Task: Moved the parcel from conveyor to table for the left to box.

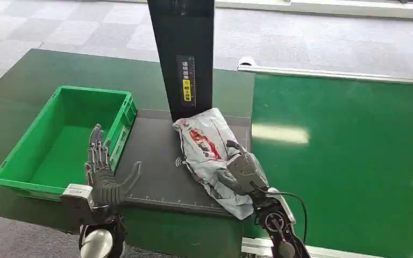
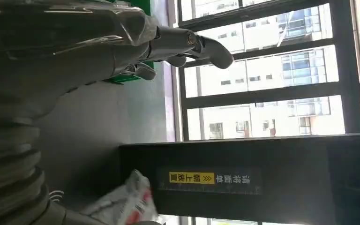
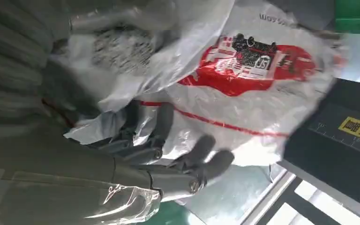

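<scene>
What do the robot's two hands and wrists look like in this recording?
Both are dark grey, many-fingered hands. The left hand sits on a silver block-shaped wrist above a rounded silver joint. The right hand has a black cable looping beside its wrist. Clear plastic film wraps a grey ribbed cover in both wrist views.

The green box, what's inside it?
The green plastic crate shows only its own bare green floor in the head view. The left hand with its spread fingers hides part of the near right wall and rim.

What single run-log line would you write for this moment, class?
right hand: rests open on grey parcel lying on black scan mat | left hand: open, empty, beside green crate | parcel not yet boxed
</scene>
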Tool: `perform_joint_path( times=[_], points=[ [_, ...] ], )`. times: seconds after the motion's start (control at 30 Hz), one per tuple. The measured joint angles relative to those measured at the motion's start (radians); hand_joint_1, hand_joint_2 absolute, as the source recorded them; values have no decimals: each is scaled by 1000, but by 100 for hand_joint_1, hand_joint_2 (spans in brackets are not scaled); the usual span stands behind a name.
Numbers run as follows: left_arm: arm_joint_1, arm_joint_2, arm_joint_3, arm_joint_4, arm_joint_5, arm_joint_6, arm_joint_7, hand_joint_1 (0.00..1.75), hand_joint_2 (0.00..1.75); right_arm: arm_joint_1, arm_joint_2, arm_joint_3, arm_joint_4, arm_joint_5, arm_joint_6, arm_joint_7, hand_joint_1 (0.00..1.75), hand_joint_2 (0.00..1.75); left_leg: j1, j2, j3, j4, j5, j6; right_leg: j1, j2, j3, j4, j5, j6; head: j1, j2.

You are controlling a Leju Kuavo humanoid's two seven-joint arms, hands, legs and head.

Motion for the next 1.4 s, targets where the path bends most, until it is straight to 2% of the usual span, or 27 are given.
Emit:
perform_joint_path(
  times=[0.2, 0.3, 0.4, 0.63, 0.73, 0.87, 0.97, 1.1, 1.2, 1.4],
  points=[
    [0, -4, 0, -1, -15, -4, 8, 0, 175, -3, -2, 12, 11, 16, 3, -39, 0, 175, 0, 0, 0, 0, 0, 0, 0, 0, 0, 0, 0, 0, 0, 0],
    [0, -7, 0, -1, -18, -17, 8, 0, 175, -5, -4, 30, 11, 21, 5, -147, 0, 175, 0, 0, 0, 0, 0, 0, 0, 0, 0, 0, 0, 0, 0, 0],
    [2, -11, 0, 0, -19, -26, 6, 0, 175, -5, -4, 43, 10, 23, 2, -188, 0, 175, 0, 0, 0, 0, 0, 0, 0, 0, 0, 0, 0, 0, 0, 0],
    [8, -11, 0, -1, -19, -35, 4, 0, 175, -5, -3, 48, 7, 21, -4, -214, 0, 175, 0, 0, 0, 0, 0, 0, 0, 0, 0, 0, 0, 0, 0, 0],
    [9, -11, -2, 0, -23, -46, -2, 0, 175, -2, -2, 47, -8, -8, -40, -304, 0, 175, 0, 0, 0, 0, 0, 0, 0, 0, 0, 0, 0, 0, 0, 0],
    [-10, -13, -28, 29, -57, -63, -11, 0, 175, 30, 17, 22, -126, -113, -180, -473, 0, 175, 0, -2, 0, 0, 0, 0, 0, -1, -1, 0, 0, 0, 0, 0],
    [-53, -13, -57, 81, -113, -82, -3, 0, 175, 63, 25, -14, -266, -211, -308, -527, 0, 175, 0, -2, 0, 0, 0, 0, 0, -1, -1, 0, 0, 0, 0, 0],
    [-149, -24, -99, 204, -260, -145, 77, 0, 175, 114, 25, -86, -440, -302, -420, -561, 0, 175, -1, -3, 0, 1, 0, 0, -1, -1, 0, 0, 0, 0, 1, 0],
    [-208, -38, -116, 292, -295, -150, 84, 0, 175, 144, 24, -143, -526, -327, -426, -563, 0, 175, -1, 1, 1, 1, 0, 0, -1, 1, 0, 0, 1, 0, 0, 0],
    [-255, -53, -125, 378, -301, -150, 79, 0, 175, 168, 24, -184, -599, -328, -423, -570, 0, 175, 0, 1, 2, 0, 0, 0, 0, 1, 0, 0, 1, -1, 0, 0]
  ],
)
